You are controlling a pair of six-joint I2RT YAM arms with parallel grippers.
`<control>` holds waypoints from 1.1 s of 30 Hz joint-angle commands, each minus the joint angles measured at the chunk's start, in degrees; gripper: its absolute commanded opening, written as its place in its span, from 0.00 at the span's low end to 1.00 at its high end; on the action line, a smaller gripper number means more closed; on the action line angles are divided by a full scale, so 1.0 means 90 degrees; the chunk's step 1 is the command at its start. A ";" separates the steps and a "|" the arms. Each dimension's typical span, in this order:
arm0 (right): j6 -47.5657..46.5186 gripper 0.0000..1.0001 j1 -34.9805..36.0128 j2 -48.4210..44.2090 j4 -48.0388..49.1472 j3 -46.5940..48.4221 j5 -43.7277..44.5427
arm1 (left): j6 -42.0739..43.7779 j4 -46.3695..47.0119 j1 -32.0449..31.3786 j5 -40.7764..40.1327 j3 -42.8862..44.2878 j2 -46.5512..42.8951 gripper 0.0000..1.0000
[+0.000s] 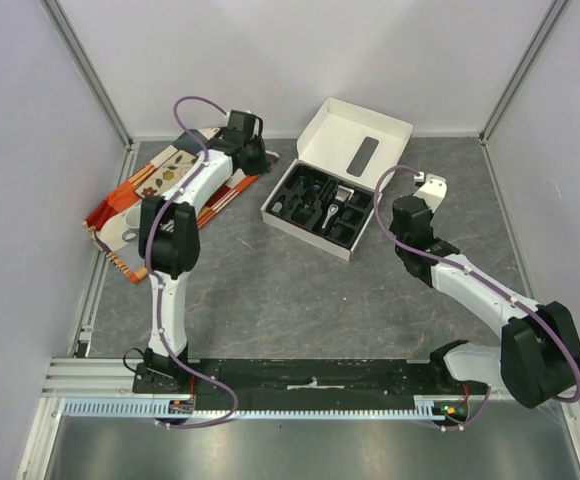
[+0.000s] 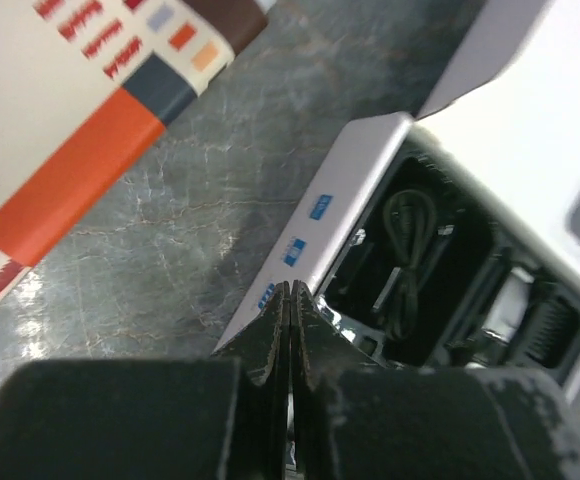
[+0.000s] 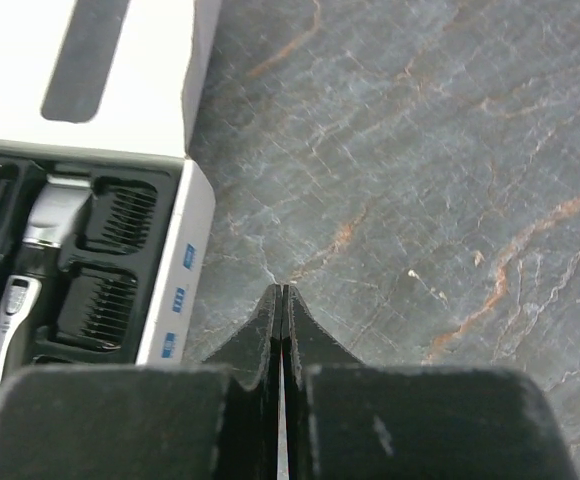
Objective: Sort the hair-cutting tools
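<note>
From above, the white cardboard box (image 1: pixel 335 135) was seen at upper centre of the veined grey table (image 1: pixel 300 290); in the left wrist view, the left gripper (image 2: pixel 290 300) was pressed together, empty, at the box's rim near a coiled cord (image 2: pixel 410 250); in the right, the right gripper (image 3: pixel 282 300) was closed over bare table, clipper (image 3: pixel 30 250) and ribbed combs (image 3: pixel 120 215) nested at left.

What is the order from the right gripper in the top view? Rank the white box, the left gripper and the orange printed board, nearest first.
From the right gripper:
1. White box, just to its left.
2. Left gripper, beyond the box's far-left side.
3. Orange printed board, farthest left.
</note>
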 commanded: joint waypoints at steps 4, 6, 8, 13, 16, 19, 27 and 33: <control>0.0732 0.00 -0.0277 0.0519 -0.0026 -0.0228 -0.0326 | 0.0378 -0.0370 -0.0060 0.0060 0.0776 0.0855 0.02; 0.0820 0.00 -0.0346 0.0714 0.0071 -0.0277 -0.0452 | 0.0417 -0.0370 -0.0060 -0.0019 0.0757 0.0933 0.02; 0.0869 0.00 -0.0385 0.0967 0.0178 -0.0316 -0.0599 | 0.0427 -0.0380 -0.0060 -0.0019 0.0737 0.0982 0.02; 0.0850 0.00 -0.0502 0.1718 0.0724 -0.0248 -0.1184 | 0.0378 -0.0361 -0.0099 0.0001 0.0523 0.1012 0.02; 0.0403 0.00 -0.0551 0.2061 0.1359 -0.0238 -0.2101 | 0.0359 -0.0253 -0.0187 0.0079 0.0153 0.0875 0.02; 0.0206 0.00 -0.0571 0.2392 0.1701 -0.0102 -0.2737 | 0.0310 0.0029 -0.0265 0.0137 -0.0442 0.0622 0.02; -0.0166 0.00 -0.0600 0.3048 0.2092 0.0143 -0.4346 | 0.0017 0.0995 -0.0344 0.0411 -0.2257 -0.0169 0.02; -0.0439 0.00 -0.0590 0.3448 0.2269 0.0162 -0.5276 | -0.0100 0.1630 -0.0509 0.0362 -0.3683 -0.1155 0.02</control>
